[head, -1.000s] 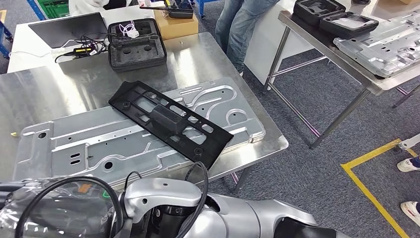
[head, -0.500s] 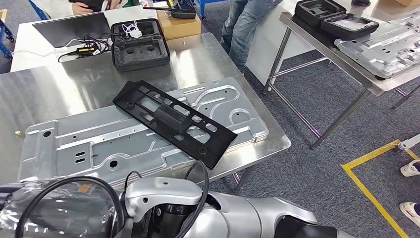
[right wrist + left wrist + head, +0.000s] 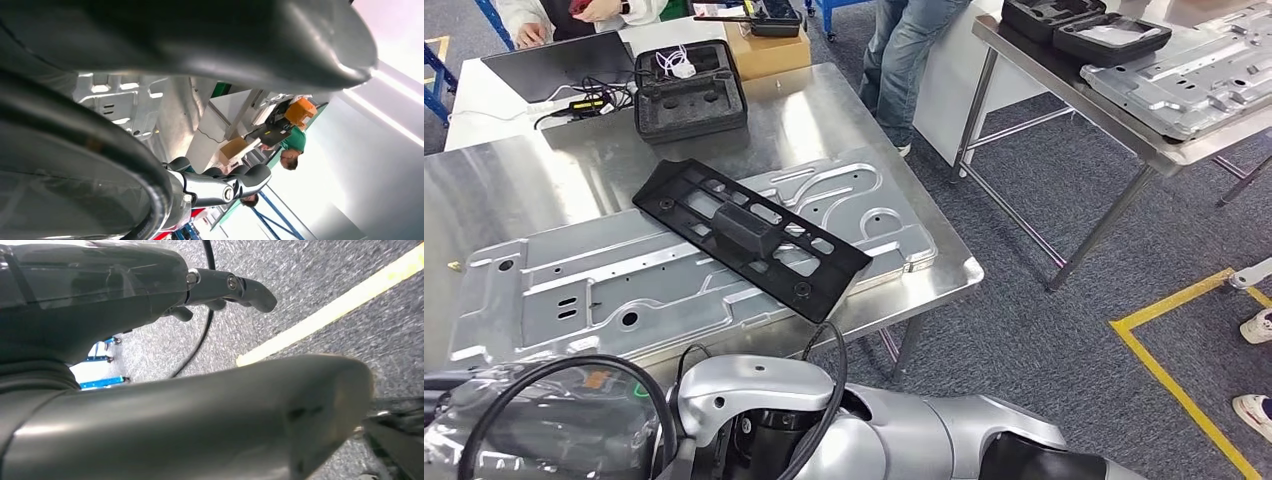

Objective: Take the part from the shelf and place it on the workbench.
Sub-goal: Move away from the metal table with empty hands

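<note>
Two tables: the near steel table (image 3: 844, 105) fills the left and centre of the head view; a second table (image 3: 1064, 85) stands at the upper right.
Part: the black plastic part (image 3: 749, 235) lies flat and diagonal across the large silver panel (image 3: 604, 290) on the near table, centre-left of the frame, its lower corner near the table's front edge.
Left hand: the left hand (image 3: 220, 290) hangs over grey carpet and a yellow floor line (image 3: 330, 300); its dark fingers (image 3: 252, 292) are loosely curled with nothing in them.
Right hand: the right hand (image 3: 220, 185) has its fingers (image 3: 252, 177) bent inward and holds nothing; the silver panel shows beyond it.
Robot body: silver arm housings and a black cable (image 3: 554, 375) cross the bottom of the head view.
Far end of near table: a black foam case (image 3: 689, 95), a cardboard box (image 3: 769, 50) and a laptop (image 3: 559, 62) sit at the upper left.
Second table: another silver panel (image 3: 1184, 80) and black trays (image 3: 1084, 25).
People: a person in jeans (image 3: 909, 50) stands at top centre; shoes (image 3: 1254, 370) show at the right edge.
</note>
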Controlling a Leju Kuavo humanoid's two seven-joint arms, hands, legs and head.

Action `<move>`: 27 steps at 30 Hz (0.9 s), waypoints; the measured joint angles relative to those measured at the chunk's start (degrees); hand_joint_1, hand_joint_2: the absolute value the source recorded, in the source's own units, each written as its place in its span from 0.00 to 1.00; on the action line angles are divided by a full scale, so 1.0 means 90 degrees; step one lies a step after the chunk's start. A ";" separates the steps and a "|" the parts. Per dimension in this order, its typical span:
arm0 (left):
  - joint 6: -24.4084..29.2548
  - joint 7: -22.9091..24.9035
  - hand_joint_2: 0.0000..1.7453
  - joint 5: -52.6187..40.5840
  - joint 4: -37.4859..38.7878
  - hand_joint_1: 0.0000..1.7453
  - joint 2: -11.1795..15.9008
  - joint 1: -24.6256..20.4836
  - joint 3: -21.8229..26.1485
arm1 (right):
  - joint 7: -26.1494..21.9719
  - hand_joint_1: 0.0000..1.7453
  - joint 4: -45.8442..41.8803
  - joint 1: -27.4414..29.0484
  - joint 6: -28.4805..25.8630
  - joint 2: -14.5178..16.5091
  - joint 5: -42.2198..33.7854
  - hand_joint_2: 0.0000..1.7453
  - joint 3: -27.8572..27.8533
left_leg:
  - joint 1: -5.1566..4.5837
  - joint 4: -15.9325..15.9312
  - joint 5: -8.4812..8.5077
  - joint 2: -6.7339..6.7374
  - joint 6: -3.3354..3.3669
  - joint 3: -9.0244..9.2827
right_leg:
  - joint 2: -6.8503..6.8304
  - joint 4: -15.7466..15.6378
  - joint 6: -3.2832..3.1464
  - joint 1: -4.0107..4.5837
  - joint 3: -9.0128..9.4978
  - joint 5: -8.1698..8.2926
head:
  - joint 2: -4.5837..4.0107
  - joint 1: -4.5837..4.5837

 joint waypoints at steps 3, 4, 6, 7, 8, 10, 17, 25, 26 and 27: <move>-0.0002 -0.0001 0.00 0.0000 -0.0001 0.00 0.0005 -0.0004 0.0002 | 0.0000 0.00 0.0000 0.0002 0.0007 0.0000 -0.0008 0.00 0.0002 | 0.0022 -0.0058 -0.0017 0.0002 -0.0037 0.0343 | 0.0004 0.0021 0.0053 -0.0019 -0.0185 0.0134 | 0.0000 -0.0001; -0.0002 -0.0001 0.00 0.0000 -0.0002 0.00 0.0007 -0.0009 0.0003 | 0.0000 0.00 0.0000 0.0000 0.0008 0.0000 -0.0010 0.00 0.0002 | 0.0041 -0.0533 0.0122 0.0002 -0.0051 0.0678 | 0.0007 0.0042 0.0089 -0.0034 -0.0233 0.0167 | 0.0000 -0.0002; -0.0004 0.0000 0.00 0.0000 -0.0001 0.00 0.0005 -0.0029 0.0003 | 0.0001 0.00 -0.0004 -0.0005 0.0010 0.0000 -0.0017 0.00 0.0001 | 0.0040 -0.1304 0.0316 -0.0032 -0.0048 0.1153 | 0.0009 0.0089 0.0174 -0.0033 -0.0309 0.0225 | 0.0001 0.0000; -0.0003 -0.0001 0.00 0.0000 0.0000 0.00 0.0002 -0.0034 0.0003 | 0.0001 0.00 -0.0006 -0.0009 0.0012 -0.0001 -0.0023 0.00 0.0001 | 0.0028 -0.1463 0.0356 -0.0054 -0.0023 0.1229 | 0.0008 0.0105 0.0217 -0.0023 -0.0334 0.0259 | 0.0001 0.0005; -0.0001 -0.0001 0.00 0.0000 0.0001 0.00 0.0000 -0.0035 0.0003 | 0.0002 0.00 -0.0008 -0.0011 0.0012 -0.0002 -0.0032 0.00 0.0001 | 0.0003 -0.1460 0.0373 -0.0074 0.0017 0.1198 | 0.0007 0.0103 0.0257 -0.0014 -0.0349 0.0298 | 0.0001 0.0008; 0.0009 0.0015 0.00 -0.0001 0.0001 0.00 0.0001 -0.0027 0.0005 | 0.0004 0.00 -0.0010 -0.0015 0.0015 -0.0011 -0.0059 0.00 0.0002 | -0.0008 -0.1433 0.0456 -0.0069 0.0133 0.1112 | 0.0008 0.0094 0.0329 -0.0020 -0.0379 0.0347 | 0.0001 0.0015; -0.0029 0.0065 0.00 -0.0008 0.0001 0.00 0.0002 -0.0038 0.0006 | -0.0001 0.00 -0.0018 -0.0044 0.0033 -0.0052 -0.0096 0.00 0.0004 | -0.0131 -0.1429 0.0845 0.0010 0.0401 0.0630 | 0.0008 0.1964 0.0328 0.0008 -0.0859 -0.0925 | 0.0002 0.0032; -0.0046 0.0122 0.00 -0.0010 0.0002 0.00 -0.0048 -0.0043 0.0008 | -0.0002 0.00 -0.0038 -0.0108 0.0047 -0.0056 -0.0102 0.00 -0.0002 | -0.0155 -0.1509 0.1245 0.0024 0.0291 0.0367 | -0.0034 -0.0151 -0.0066 0.0291 0.0594 -0.0407 | 0.0007 0.0061; -0.0047 0.0121 0.00 -0.0010 0.0003 0.00 -0.0046 -0.0041 0.0009 | -0.0001 0.00 -0.0042 -0.0110 0.0048 -0.0056 -0.0103 0.00 -0.0004 | -0.0157 -0.1495 0.1204 0.0019 0.0264 0.0342 | -0.0043 -0.0221 -0.0083 0.0260 0.0574 -0.0321 | 0.0007 0.0062; -0.0047 0.0121 0.00 -0.0010 0.0003 0.00 -0.0045 -0.0039 0.0009 | 0.0000 0.00 -0.0046 -0.0113 0.0049 -0.0056 -0.0103 0.00 -0.0005 | -0.0164 -0.1397 0.1055 0.0013 0.0241 0.0297 | -0.0053 -0.0285 -0.0114 0.0216 0.0541 -0.0226 | 0.0007 0.0058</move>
